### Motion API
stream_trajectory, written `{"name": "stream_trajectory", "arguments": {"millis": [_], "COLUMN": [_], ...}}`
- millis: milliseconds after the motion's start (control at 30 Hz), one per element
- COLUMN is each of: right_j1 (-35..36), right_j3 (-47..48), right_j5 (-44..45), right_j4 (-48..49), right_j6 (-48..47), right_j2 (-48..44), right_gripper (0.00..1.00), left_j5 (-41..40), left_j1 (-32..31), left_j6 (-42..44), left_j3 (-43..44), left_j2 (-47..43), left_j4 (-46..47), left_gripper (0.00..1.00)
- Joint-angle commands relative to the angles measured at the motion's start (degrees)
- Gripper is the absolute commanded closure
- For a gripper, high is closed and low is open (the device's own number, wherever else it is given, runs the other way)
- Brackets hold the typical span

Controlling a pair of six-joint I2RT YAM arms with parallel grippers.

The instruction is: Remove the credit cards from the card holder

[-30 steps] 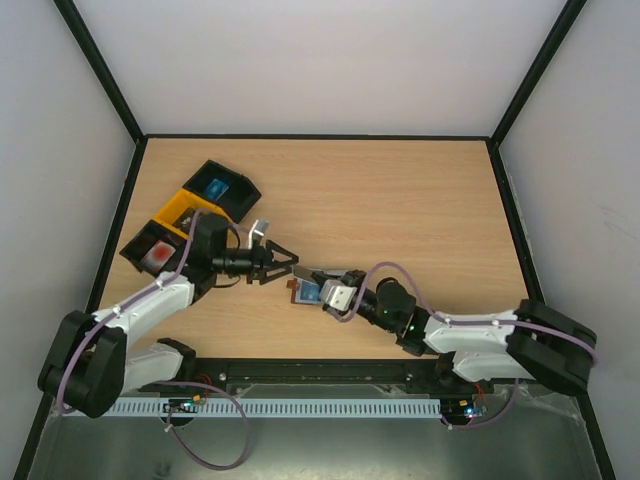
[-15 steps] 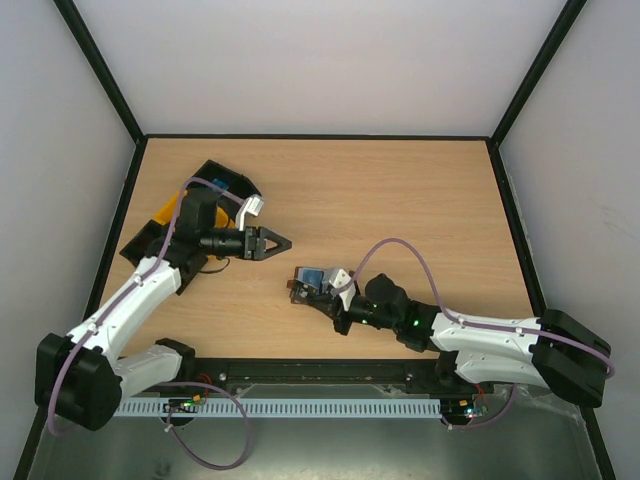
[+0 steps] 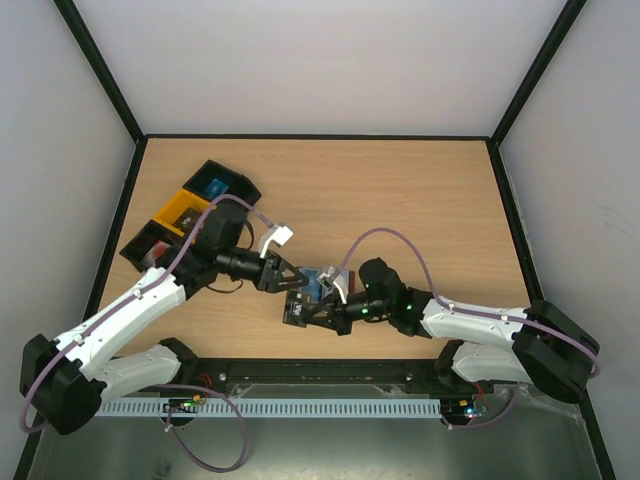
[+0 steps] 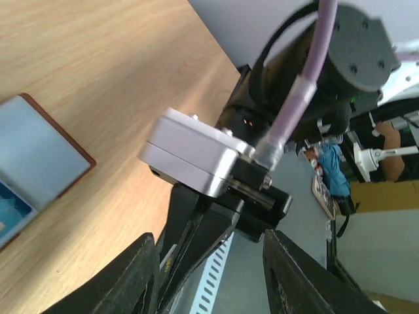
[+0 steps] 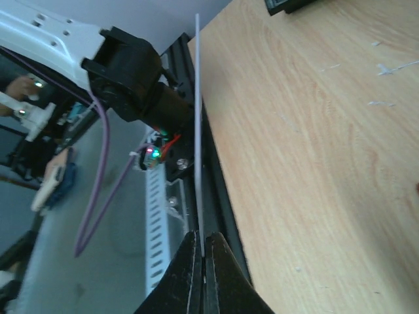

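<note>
- Brown leather card holder [image 3: 303,297] sits open close to the bench's near edge, about midway along it. Its grey-blue pockets face up, and in the left wrist view one panel appears to lie flat on the wood.
- Half a second ago the left gripper [image 3: 285,277] was drawn back toward the bins; now it has come in again, its tips just beside the holder's far-left side.
- I judge this to be a reach toward the card already out, a black one that shows plainly at the right gripper's tips.
- Left pincer: jaws part-way apart, narrower than a second ago, released, with nothing grasped between them.
- Right gripper [image 5: 200,239]: clenched tight on a thin black card [image 5: 198,118], seen edge-on in the right wrist view.
- Farther out, a yellow bin [image 3: 185,212] and a black bin [image 3: 222,186] stand by the bench's left edge, well apart from the holder.
</note>
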Motion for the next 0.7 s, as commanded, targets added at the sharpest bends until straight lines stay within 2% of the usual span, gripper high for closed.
{"name": "stream_trajectory", "arguments": {"millis": [0,100,200,333,400,500,600,667], "right_j1": [-1.03,-1.08,-1.17,-1.17,-1.13,-1.32,-1.41,-1.62], "right_j3": [3.19,1.95,2.78,3.04,3.4,3.33,2.46,1.92], "right_j5": [-9.2,-9.96,-8.43,-8.82,-8.35,-7.16,-6.16,-5.93], "right_j4": [-0.01,2.66,-1.92,-4.51,-5.69,-5.87,-4.62,-3.77], "right_j6": [6.84,9.3,7.05,5.65,5.25,5.47,6.39,6.92], "right_j2": [0.03,-2.47,-3.91,-4.03,-3.67,-3.66,-4.61,-5.5], "right_gripper": [0.98,0.98,0.98,0.98,0.98,0.98,0.98,0.98], "left_j5": [-3.72,-6.5,-6.21,-7.99,-6.91,-7.23,-7.84,-7.71], "left_j1": [-3.58,-4.78,-5.62,-5.64,-5.66,-5.66,-5.66,-5.66], "left_j6": [0.1,1.13,0.96,2.0,2.83,3.86,4.87,5.96], "left_j3": [-0.21,-0.28,-0.4,1.08,1.69,2.46,2.37,2.26], "left_j2": [-0.91,-0.13,0.45,-0.1,-0.05,-0.38,-0.72,-0.69], "left_j4": [-2.75,-5.51,-6.12,-7.93,-8.77,-10.73,-12.63,-14.3], "left_gripper": [0.54,0.55,0.64,0.61,0.67,0.83,0.87,0.84]}}
